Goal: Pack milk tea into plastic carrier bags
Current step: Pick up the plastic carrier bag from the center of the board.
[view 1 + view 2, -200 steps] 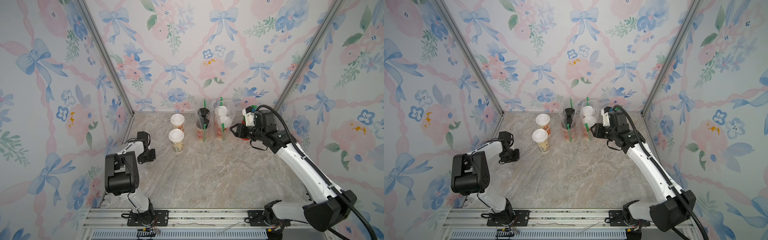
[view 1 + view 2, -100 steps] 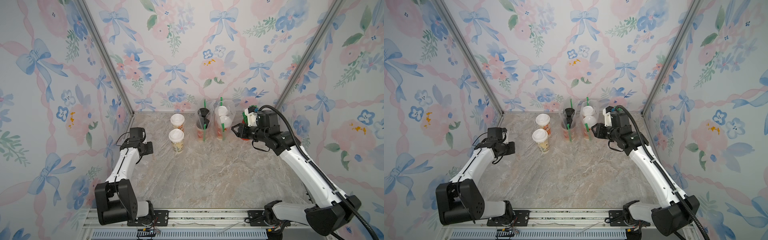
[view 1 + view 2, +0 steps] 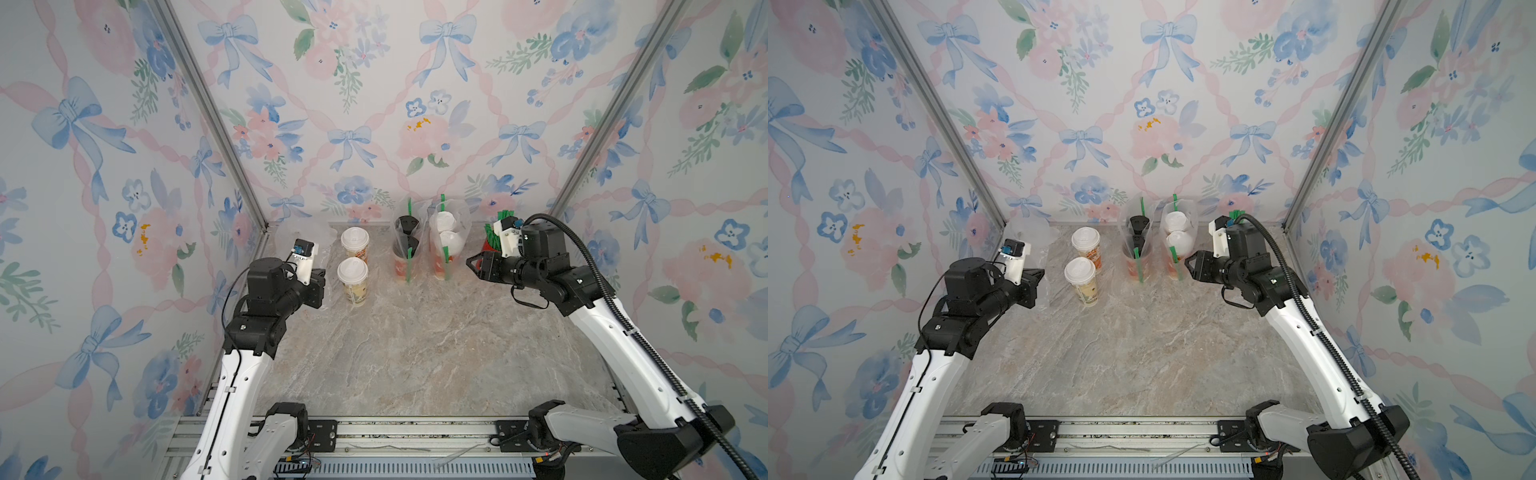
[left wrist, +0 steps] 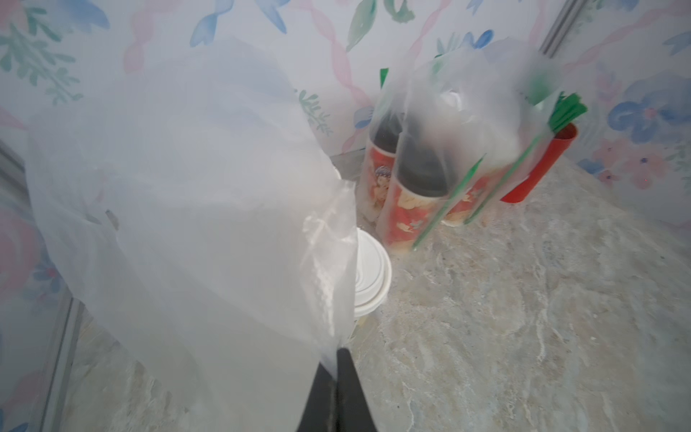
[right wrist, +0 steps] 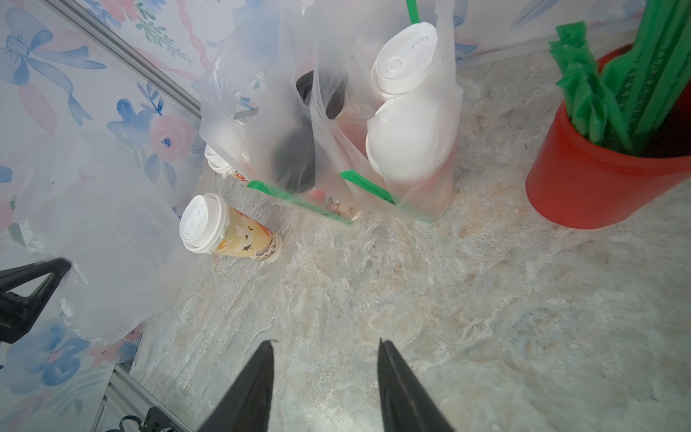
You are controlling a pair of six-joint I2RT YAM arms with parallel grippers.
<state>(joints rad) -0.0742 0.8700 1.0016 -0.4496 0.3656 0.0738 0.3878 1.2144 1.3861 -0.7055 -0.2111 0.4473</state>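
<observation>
My left gripper is shut on an edge of a clear plastic carrier bag, which hangs in front of it beside the left wall. In both top views the left gripper is just left of two cream-printed, white-lidded milk tea cups standing loose on the table. Two more bags stand behind: one with two black-lidded red cups, one with two white-lidded cups. My right gripper is open and empty, hovering right of the bagged cups.
A plain red cup of green straws stands at the back right, behind the right wrist. Flowered walls close in the left, back and right. The marble table runs forward to the metal rail.
The left arm has unfolded and carried its gripper up and right, closer to the cream cups, and its jaws have shut on the bag. The right gripper has barely shifted.
</observation>
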